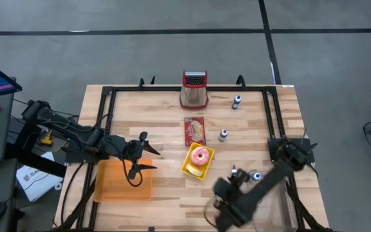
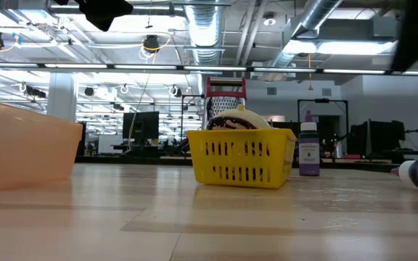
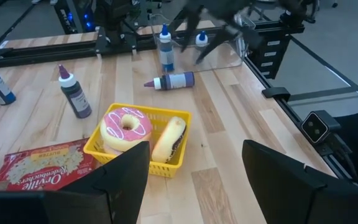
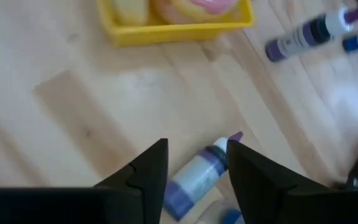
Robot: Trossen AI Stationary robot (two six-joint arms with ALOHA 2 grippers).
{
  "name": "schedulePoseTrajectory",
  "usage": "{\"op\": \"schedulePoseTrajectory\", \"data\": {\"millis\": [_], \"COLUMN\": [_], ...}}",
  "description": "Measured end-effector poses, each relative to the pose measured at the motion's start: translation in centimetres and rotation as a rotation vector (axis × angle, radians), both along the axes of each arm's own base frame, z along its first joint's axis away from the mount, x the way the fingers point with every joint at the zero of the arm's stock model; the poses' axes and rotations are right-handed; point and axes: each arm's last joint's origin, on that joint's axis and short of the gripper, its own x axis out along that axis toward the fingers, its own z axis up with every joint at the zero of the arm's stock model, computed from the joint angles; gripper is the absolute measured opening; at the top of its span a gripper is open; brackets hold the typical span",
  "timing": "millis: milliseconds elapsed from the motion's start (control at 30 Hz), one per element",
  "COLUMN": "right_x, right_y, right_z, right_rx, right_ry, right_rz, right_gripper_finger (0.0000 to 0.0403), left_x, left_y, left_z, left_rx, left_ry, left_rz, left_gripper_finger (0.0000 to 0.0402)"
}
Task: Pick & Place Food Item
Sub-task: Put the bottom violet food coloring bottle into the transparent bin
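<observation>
Item: pink doughnut (image 1: 200, 155) in yellow basket (image 1: 189, 169), tabletop (image 1: 166, 109) centre; left claw (image 1: 142, 154), released, waits at its 9 o'clock; right claw (image 4: 194, 163), parted, empty, hangs over purple-tipped bottle (image 4: 197, 175); advise lifting clear before reaching basketward

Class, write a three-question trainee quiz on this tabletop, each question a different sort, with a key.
1. True or false: the pink donut lies in the yellow basket.
2. Which item lies flat on the table beside the basket?
A. popcorn bag
B. a banana
C. a mug
3. Fill in: the left pincer hovers by the ____ tray.

Key
1. True
2. A
3. orange
</observation>
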Motion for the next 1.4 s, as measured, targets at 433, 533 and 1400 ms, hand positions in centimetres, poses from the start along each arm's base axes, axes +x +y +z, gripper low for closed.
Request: {"op": "schedulePoseTrajectory", "data": {"millis": [433,533,1400], "right_x": [5.9,5.2,-5.2], "right_y": [-9.3,-9.4,-13.7], "right_z": [-0.4,-1.6,-5.4], "right_rx": [0.167,0.167,0.573], "right_ry": [0.188,0.229,-0.221], "right_rz": [-0.267,-0.322,-0.496], "right_gripper_finger": [0.0226,0.0228,0.0196], "left_x": [-0.3,-0.4,-0.4], "left_y": [-0.7,-1.1,-1.5], "left_z": [0.0,0.0,0.5], "left_rx": [-0.009,-0.012,-0.007], "left_ry": [0.001,0.001,-0.049], "left_rz": [-0.030,-0.048,-0.077], "left_gripper_finger": [0.0250,0.0250,0.0250]}}
